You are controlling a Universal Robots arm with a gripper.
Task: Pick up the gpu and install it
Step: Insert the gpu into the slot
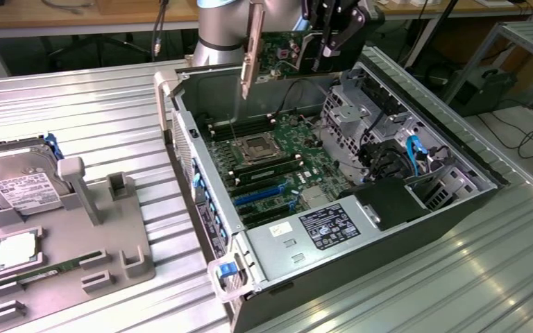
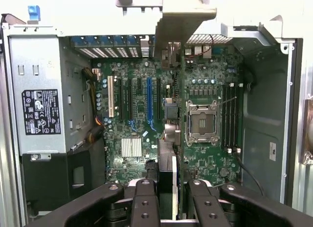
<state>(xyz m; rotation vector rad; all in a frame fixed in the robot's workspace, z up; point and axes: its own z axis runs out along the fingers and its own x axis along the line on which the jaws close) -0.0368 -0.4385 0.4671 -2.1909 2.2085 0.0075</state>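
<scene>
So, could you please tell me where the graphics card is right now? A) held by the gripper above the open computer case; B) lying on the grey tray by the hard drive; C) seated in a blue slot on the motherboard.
A: the gripper grips the graphics card, which hangs above the open computer case.
</scene>
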